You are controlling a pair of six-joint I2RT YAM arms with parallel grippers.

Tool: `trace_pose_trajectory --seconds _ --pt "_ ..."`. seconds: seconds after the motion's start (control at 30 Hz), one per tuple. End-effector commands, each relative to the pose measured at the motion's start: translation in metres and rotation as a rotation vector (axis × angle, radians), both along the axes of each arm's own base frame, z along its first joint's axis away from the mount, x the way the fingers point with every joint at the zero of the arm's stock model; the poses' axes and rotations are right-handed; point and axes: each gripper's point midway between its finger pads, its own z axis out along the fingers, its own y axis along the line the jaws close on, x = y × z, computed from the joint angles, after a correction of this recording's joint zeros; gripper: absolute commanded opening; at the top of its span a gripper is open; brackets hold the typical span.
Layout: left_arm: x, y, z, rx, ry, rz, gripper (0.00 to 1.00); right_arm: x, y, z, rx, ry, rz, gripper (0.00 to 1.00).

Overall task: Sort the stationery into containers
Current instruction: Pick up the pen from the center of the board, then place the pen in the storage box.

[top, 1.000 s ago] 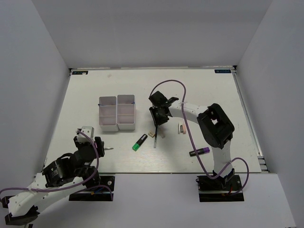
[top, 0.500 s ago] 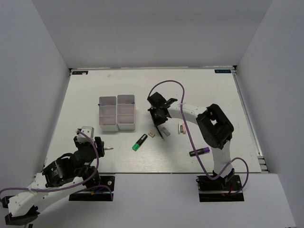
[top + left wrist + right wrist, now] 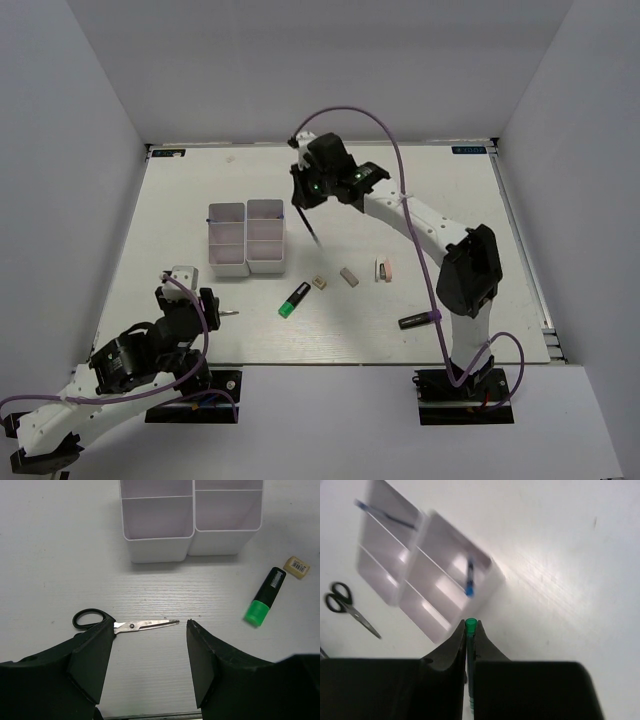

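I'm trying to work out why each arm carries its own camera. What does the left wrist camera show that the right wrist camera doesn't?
Only the left wrist view: a green highlighter and a beige eraser. Only the right wrist view: a thin green-tipped pen pinched in the right hand, and blue pens resting in the two bins. Both views: the scissors and the white bins.

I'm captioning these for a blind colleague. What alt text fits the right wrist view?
The right claw is shut on a thin green-tipped pen, aimed toward a block of two white bins. One bin holds a blue pen, the other a second blue pen, and black-handled scissors lie on the white table left of them.
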Motion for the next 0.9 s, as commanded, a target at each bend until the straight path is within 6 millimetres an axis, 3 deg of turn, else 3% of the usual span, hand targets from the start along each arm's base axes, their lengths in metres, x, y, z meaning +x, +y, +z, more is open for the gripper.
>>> trace_pose_trajectory --seconds 0.0,0.27,0.4,0.53,0.7,0.87 --pt "0.002 -0.001 0.000 0.010 -0.010 0.000 0.70 0.007 0.025 0.095 0.170 -0.198 0.136 0.00" --pt "0.004 -0.003 -0.004 0.032 0.003 0.008 0.70 -0.001 0.074 0.138 0.333 -0.328 0.385 0.00" --pt "0.006 -0.003 -0.006 0.055 0.008 0.019 0.70 0.002 0.091 0.136 0.356 -0.402 0.505 0.00" --pt "0.005 0.002 -0.006 0.068 0.013 0.043 0.70 0.005 0.104 0.151 0.395 -0.536 0.606 0.00" --pt "0.005 0.006 -0.003 0.046 -0.005 0.059 0.70 -0.003 0.115 0.136 0.445 -0.569 0.703 0.00" --pt "0.004 0.008 -0.003 0.039 -0.008 0.060 0.70 0.006 0.127 0.129 0.481 -0.625 0.712 0.00"
